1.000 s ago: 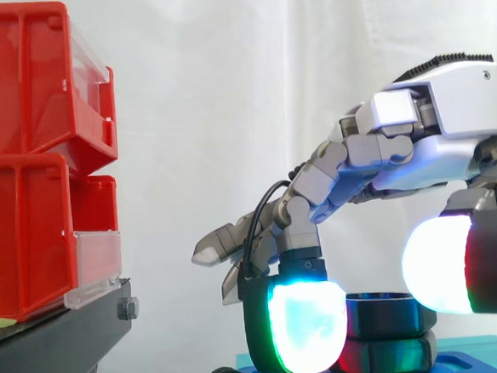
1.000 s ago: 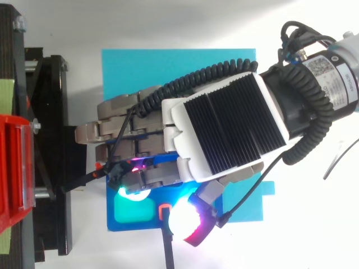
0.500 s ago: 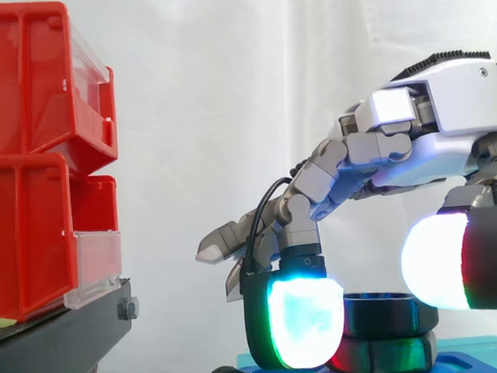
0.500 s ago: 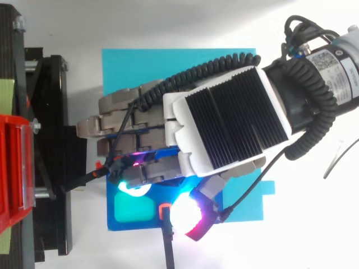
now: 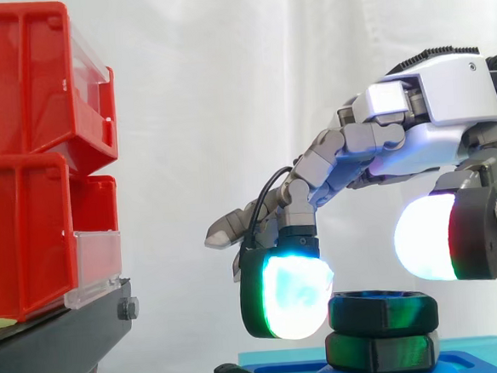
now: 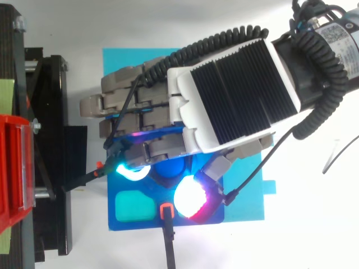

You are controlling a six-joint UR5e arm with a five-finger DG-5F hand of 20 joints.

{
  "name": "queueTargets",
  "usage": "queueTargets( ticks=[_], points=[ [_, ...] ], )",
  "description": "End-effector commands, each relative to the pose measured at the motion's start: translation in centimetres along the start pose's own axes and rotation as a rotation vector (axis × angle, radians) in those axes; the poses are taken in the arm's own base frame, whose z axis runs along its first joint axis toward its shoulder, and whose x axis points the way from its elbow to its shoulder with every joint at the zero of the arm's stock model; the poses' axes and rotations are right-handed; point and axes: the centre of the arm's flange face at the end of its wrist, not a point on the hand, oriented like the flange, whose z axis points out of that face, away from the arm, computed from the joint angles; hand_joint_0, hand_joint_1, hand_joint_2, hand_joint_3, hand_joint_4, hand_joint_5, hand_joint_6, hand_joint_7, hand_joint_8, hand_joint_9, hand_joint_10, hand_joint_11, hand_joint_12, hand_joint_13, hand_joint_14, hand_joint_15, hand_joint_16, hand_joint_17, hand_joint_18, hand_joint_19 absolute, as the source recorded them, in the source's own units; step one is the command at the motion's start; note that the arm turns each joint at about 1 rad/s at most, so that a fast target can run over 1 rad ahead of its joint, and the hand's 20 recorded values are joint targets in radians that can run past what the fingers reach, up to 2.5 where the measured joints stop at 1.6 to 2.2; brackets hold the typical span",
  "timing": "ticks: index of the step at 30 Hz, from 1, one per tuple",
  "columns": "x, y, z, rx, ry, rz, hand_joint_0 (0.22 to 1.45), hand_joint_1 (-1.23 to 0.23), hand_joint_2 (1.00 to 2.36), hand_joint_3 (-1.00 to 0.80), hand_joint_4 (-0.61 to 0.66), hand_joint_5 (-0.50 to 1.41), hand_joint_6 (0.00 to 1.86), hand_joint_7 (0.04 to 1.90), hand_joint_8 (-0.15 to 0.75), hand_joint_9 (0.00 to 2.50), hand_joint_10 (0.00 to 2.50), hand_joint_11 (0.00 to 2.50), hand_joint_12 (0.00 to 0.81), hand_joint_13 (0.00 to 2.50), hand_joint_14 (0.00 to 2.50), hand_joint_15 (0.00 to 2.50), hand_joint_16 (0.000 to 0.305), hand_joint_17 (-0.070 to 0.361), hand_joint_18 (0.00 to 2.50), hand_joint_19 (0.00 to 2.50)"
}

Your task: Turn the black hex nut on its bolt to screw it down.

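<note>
Nut [image 5: 382, 314] stands axis-upright on the blue base [image 6: 140, 225], below and between the hand's [image 5: 436, 126] spread pads [image 5: 286, 295], one low at its left, the thumb's higher at its right, neither gripping.

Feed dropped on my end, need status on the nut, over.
Robot hand open, gripping nothing. Black hex nut free beneath it. Nothing blocking.

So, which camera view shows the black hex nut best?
The side view: the black hex nut stands in clear profile on its blue base, below the hand. In the top view the hand covers part of it.
</note>
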Motion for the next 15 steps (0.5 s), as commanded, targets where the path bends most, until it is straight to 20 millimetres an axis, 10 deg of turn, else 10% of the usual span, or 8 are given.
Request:
queueTargets(
  ticks=[1,15],
  points=[
    [0.0,-0.4,-0.3,0.006,0.002,0.003,0.52,-0.45,1.00,-0.50,0.28,-0.20,0.85,0.69,0.326,0.46,0.01,0.26,0.347,0.32,0.00,0.00,0.045,0.101,0.24,0.19],
    [-0.1,-2.0,-1.5,0.005,-0.004,0.006,0.52,-0.46,1.00,-0.50,0.29,-0.20,0.85,0.69,0.325,0.46,0.01,0.27,0.348,0.32,0.00,0.00,0.045,0.102,0.24,0.19]
  ],
)
